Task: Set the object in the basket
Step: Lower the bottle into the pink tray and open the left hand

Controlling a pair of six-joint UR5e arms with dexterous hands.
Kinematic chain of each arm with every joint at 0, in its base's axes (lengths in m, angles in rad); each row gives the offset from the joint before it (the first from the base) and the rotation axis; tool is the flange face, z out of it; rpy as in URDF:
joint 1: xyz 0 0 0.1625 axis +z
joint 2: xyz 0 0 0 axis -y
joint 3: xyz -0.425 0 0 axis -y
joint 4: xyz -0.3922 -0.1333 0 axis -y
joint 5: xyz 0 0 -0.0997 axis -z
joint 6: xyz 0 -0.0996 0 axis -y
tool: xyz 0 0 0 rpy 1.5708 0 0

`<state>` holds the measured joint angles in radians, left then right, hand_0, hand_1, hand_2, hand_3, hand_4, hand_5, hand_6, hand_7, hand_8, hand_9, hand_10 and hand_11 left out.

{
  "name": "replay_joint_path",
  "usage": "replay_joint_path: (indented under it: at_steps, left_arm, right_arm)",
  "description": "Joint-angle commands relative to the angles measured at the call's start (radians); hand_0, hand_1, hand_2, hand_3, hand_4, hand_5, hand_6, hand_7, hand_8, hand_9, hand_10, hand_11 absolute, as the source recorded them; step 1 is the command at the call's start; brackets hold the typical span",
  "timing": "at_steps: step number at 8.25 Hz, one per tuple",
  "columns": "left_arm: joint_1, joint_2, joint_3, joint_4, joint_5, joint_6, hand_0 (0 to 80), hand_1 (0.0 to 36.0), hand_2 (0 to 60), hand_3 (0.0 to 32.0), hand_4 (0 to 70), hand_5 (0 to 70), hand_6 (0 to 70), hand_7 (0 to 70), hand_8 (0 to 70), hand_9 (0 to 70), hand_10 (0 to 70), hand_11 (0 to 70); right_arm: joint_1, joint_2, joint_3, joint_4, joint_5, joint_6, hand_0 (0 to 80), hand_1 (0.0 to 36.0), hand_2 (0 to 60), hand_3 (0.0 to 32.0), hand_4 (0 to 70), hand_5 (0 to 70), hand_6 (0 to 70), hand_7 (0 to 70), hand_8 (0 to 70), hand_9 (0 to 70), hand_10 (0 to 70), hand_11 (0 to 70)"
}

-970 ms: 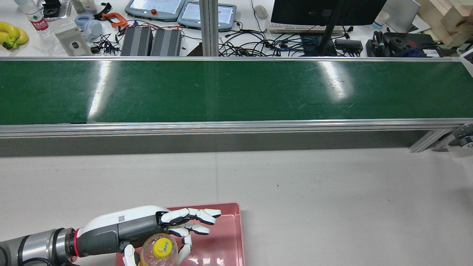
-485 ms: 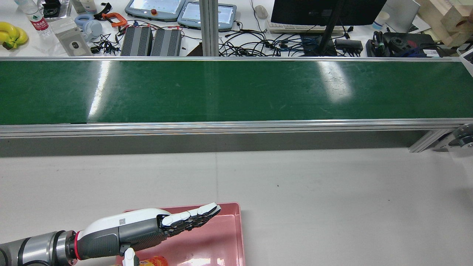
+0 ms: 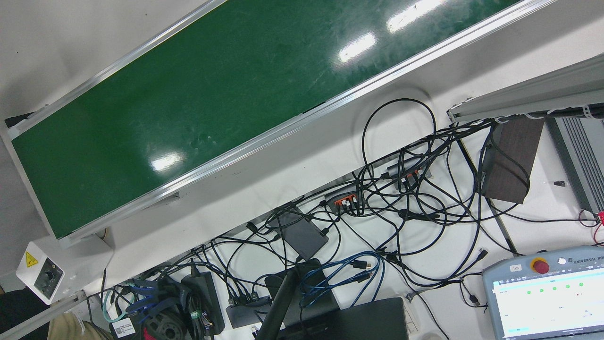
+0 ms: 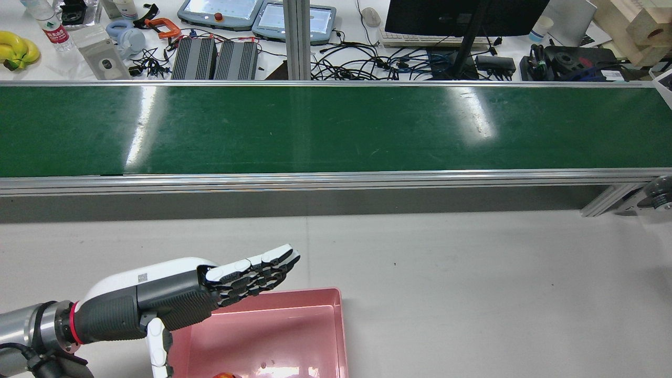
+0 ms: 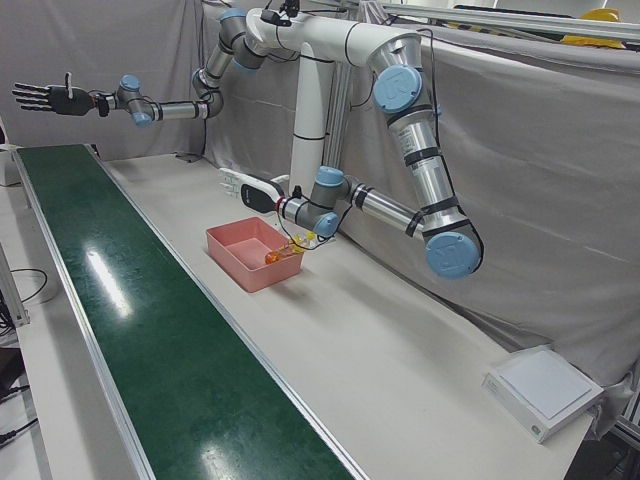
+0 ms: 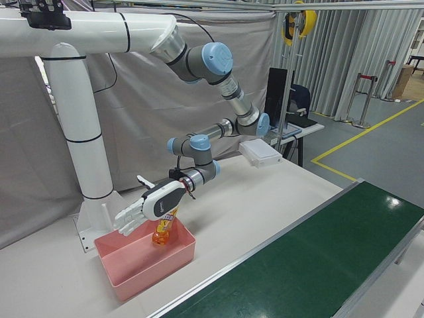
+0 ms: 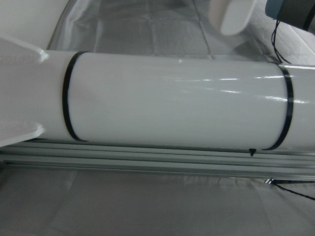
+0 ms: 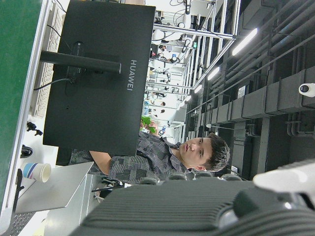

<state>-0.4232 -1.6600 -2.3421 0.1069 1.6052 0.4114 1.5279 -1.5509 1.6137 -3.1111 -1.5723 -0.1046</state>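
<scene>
A pink basket [image 4: 336,336] stands on the white table at the near left of the rear view. An orange drink bottle [image 6: 161,228] with a yellow cap leans inside it, free of any hand; the rear view shows only a sliver of the bottle [image 4: 224,375]. My left hand [image 4: 173,296] hovers open over the basket's far-left edge, fingers straight and pointing right, along the belt, holding nothing. In the left-front view the left hand [image 5: 243,186] is above and behind the basket [image 5: 235,262]. My right hand [image 5: 35,97] is stretched out high past the belt's far end, open with fingers spread.
A long green conveyor belt [image 4: 336,131] with aluminium rails runs across the table beyond the basket. Behind it lies a desk with cables, a monitor, teach pendants and bananas [image 4: 16,48]. A white box [image 5: 545,390] sits at the table's end. A person shows in the right hand view.
My left hand let go of the bottle, straightened its fingers, and rose away toward the belt. The bottle dropped into the basket.
</scene>
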Motion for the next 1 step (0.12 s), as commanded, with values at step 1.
replay_joint_path:
  at_steps: [1]
  left_arm:
    - [-0.24, -0.004, -0.029, 0.113, 0.012, -0.111, 79.7, 14.6, 0.0, 0.0, 0.0, 0.0, 0.0, 2.1, 0.0, 0.0, 0.0, 0.0]
  right_arm:
    - [0.0, 0.0, 0.0, 0.0, 0.0, 0.0, 0.0, 0.0, 0.0, 0.0, 0.0, 0.0, 0.0, 0.0, 0.0, 0.0, 0.0, 0.0]
